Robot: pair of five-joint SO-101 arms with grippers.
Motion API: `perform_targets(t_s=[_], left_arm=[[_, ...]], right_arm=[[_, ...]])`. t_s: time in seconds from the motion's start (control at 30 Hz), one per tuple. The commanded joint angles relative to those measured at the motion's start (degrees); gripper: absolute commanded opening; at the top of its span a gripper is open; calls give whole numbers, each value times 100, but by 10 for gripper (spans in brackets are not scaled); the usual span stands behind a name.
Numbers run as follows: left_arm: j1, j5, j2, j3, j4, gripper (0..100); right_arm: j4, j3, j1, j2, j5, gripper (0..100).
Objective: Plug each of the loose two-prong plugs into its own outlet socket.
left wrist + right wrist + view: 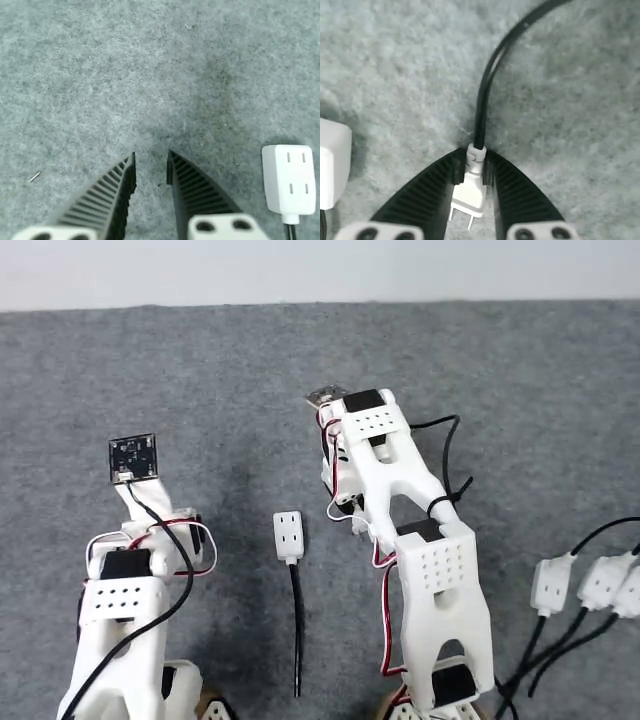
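Note:
My right gripper (472, 155) is shut on a white two-prong plug (469, 192), held by its body just above the grey carpet. The plug's prongs point back toward the wrist, and its black cord (485, 95) runs away across the carpet. A white outlet socket (288, 537) with a black cord lies flat between the two arms, and it lies beside my left gripper (151, 156) as the white outlet socket (289, 177). My left gripper hangs over bare carpet, slightly open, with nothing between its fingers.
Several white plug or socket bodies (552, 585) with black cords lie at the right edge of the carpet. A white block (332, 170) sits close beside my right gripper. Open carpet (200, 360) stretches to the far side.

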Motion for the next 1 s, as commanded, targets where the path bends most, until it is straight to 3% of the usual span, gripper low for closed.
perform_targets(t_s=[0.0,0.23,0.4,0.6,0.97], left_arm=[[-35,-35,-26,-75,-123,100],[-26,-35,132,-136,-114,97],[-26,-404,1451,-822,26,73],[273,-1908,3209,-2018,993,14],[923,-3974,3349,-1974,1679,13]], right_arm=[[-75,-123,13,31,62,2],[488,-220,-13,-470,18,8],[1095,-220,-233,-1648,-176,8],[1411,-202,-637,-3099,-492,8],[936,1547,-2141,-5218,-668,8]])
